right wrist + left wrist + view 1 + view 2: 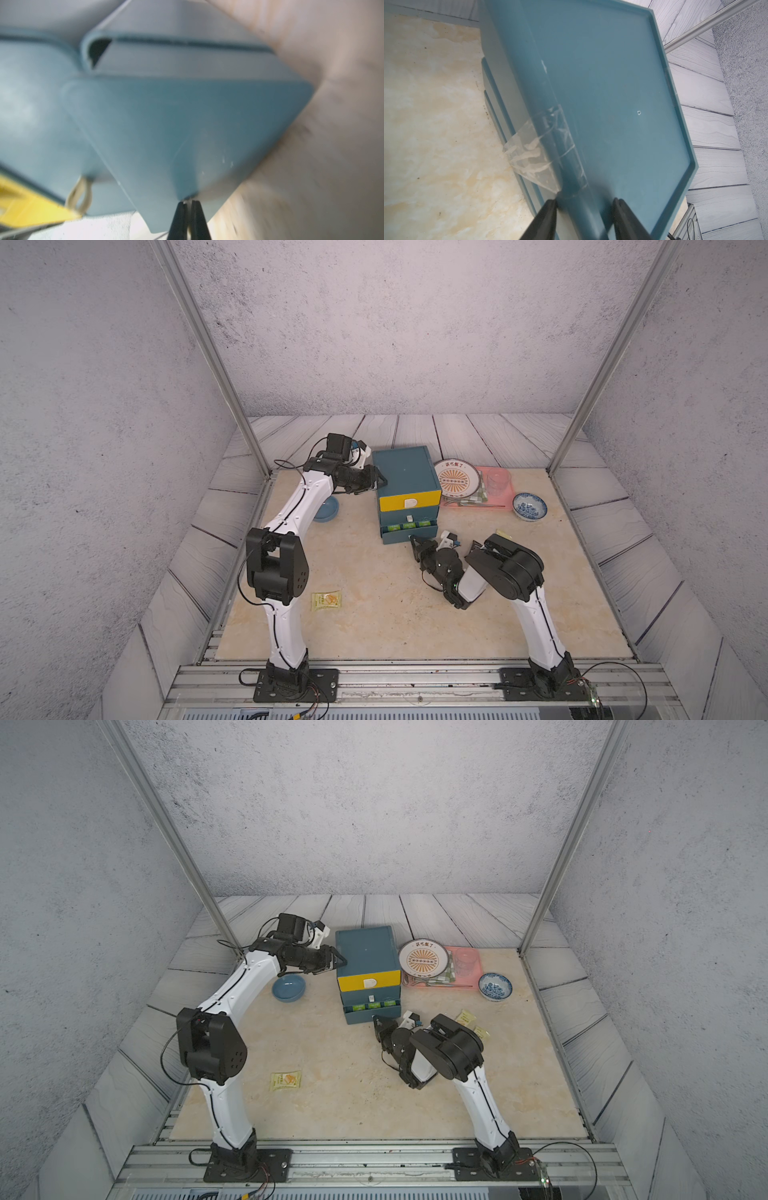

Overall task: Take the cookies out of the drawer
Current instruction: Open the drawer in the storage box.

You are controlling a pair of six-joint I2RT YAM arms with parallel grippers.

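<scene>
A teal cabinet (pixel 405 468) with a yellow top drawer stands at the middle back. Its bottom drawer (pixel 399 536) is pulled out a little, and green cookies (pixel 408 526) show in a row inside it. My right gripper (pixel 412 537) is at the drawer's front, shut on its small white handle, which shows between the fingertips in the right wrist view (pixel 188 202). My left gripper (pixel 380 483) straddles the cabinet's upper left edge (pixel 571 145), its jaws closed partway on it. One pale yellow cookie packet (pixel 326 600) lies on the table near the left arm. Two more (pixel 464 1017) lie beside the right arm.
A blue dish (pixel 289 988) sits left of the cabinet under the left arm. To the cabinet's right are a patterned plate (pixel 456 477), a clear cup (pixel 498 481) on a pink tray (pixel 498 506), and a blue-and-white bowl (pixel 529 506).
</scene>
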